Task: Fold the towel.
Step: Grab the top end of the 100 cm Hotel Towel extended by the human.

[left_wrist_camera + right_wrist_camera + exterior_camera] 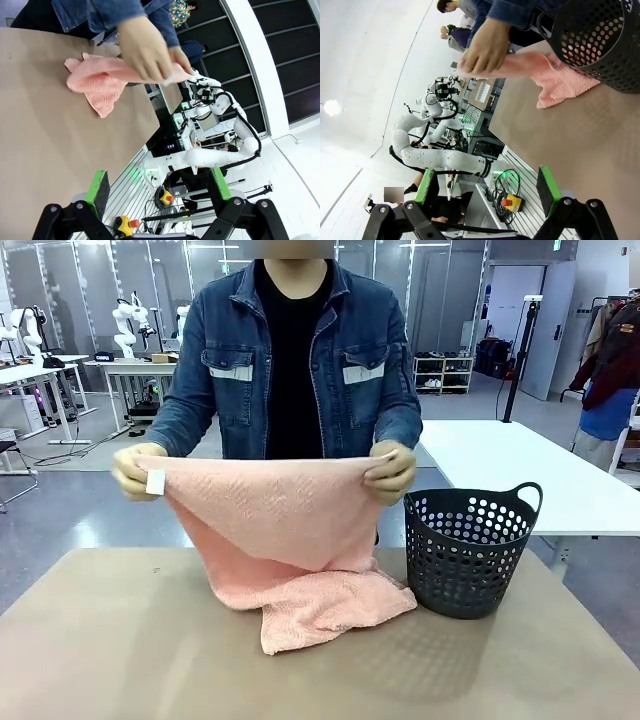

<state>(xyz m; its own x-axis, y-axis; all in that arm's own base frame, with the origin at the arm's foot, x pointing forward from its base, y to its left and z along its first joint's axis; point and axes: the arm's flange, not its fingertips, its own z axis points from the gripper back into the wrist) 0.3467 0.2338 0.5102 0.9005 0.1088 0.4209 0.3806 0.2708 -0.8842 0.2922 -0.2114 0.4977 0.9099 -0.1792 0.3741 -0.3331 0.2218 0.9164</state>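
left gripper (160, 186): black 2-finger gripper with green pads; fingers (100, 186) spread wide, nothing between them.
right gripper (486, 187): same build; fingers (547, 184) spread wide, nothing between them.
towel: salmon-pink terry cloth towel (285, 540); top edge stretched level between the person's 2 hands, lower part hangs down and bunches on the tan flat table (120, 640).
towel vs left fingers: well beyond the tips, up toward the left pad's side (97, 82); no contact.
towel vs right fingers: well beyond the tips, up toward the right pad's side (560, 75); no contact.
hand on robot's left (135, 472): grips 1 top corner, right by the small white tag (155, 482); in the left wrist view it (145, 50) sits far up past the gap between the fingers.
hand on robot's right (392, 472): grips the other top corner; in the right wrist view it (487, 50) sits far up past the gap between the fingers.
basket: dark perforated plastic basket (465, 555), upright on the table just beside the towel's bunched end, robot's right side; in the right wrist view (600, 35) well past the right pad's tip. Touching the towel or not: cannot tell.
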